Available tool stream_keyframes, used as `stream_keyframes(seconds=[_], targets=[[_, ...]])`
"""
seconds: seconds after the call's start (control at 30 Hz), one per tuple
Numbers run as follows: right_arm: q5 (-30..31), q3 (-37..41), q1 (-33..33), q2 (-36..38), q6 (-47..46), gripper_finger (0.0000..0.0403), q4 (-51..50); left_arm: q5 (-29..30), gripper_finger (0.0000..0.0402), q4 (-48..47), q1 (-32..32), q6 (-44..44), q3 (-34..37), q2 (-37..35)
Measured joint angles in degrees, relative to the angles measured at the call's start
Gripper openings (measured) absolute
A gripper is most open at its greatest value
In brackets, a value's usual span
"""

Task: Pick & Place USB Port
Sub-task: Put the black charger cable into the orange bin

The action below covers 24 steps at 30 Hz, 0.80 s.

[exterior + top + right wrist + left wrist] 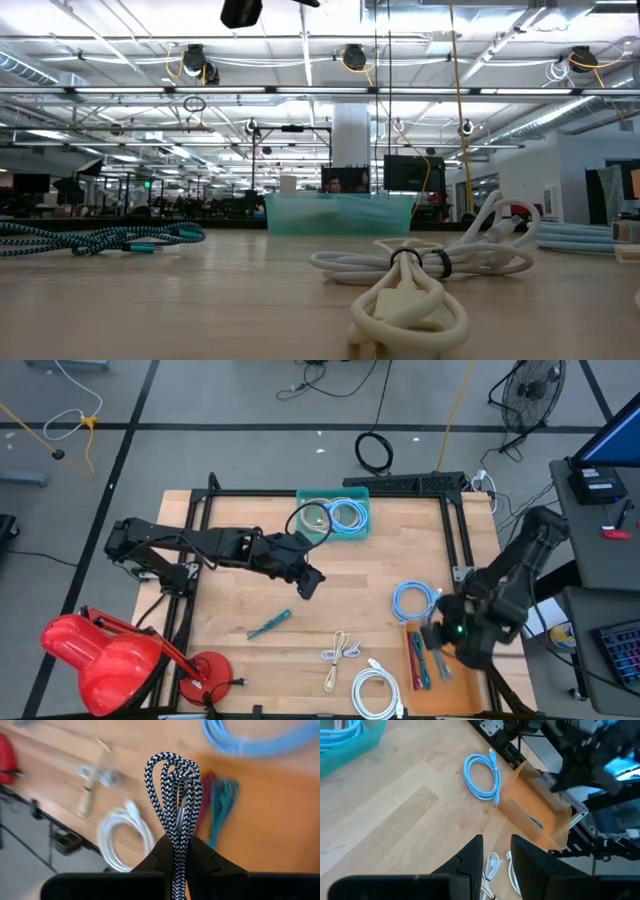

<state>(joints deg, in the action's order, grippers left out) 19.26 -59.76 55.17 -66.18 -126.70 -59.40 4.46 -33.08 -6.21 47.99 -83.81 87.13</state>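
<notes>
My right gripper (pixel 176 851) is shut on a bundled black-and-white braided USB cable (pixel 172 785). It hangs at the table's right near corner, above an orange box (pixel 432 682) that holds red and teal cables (pixel 216 805). My left gripper (pixel 496 855) is over the middle of the table (pixel 310 582), open, with nothing between its fingers. On the wood lie a light-blue coil (pixel 412 600), a teal braided cable (pixel 270 623), a cream cable (pixel 340 656) and a white coil (pixel 375 690). My right gripper pinches the folded bundle of the braided cable (pixel 176 836) between its two fingers. The strands run along the fingers, and the looped end (pixel 172 767) sticks out past the fingertips. The fingers slant downward, and the bundle is lifted clear above the box.
A teal bin (pixel 358 530) with light-blue cables stands at the table's far edge. A red desk lamp (pixel 100 655) sits at the near left corner. A black frame rail (pixel 455 540) runs along the right side. Bare wood lies between the left gripper and the light-blue coil.
</notes>
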Motion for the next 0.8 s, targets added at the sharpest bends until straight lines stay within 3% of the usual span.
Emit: stream_keyframes(seconds=[0.2,0.8], targets=[[-7.2,2.4,1.7,-6.2,-2.2,0.0011,0.0,0.1,0.0101,0.0,0.6,-0.9,0.0,0.0],[-12.1,13.5,1.5,-14.1,-2.8,0.0011,13.2,-3.3,0.0101,-0.5,0.9,0.3,0.0,0.0]])
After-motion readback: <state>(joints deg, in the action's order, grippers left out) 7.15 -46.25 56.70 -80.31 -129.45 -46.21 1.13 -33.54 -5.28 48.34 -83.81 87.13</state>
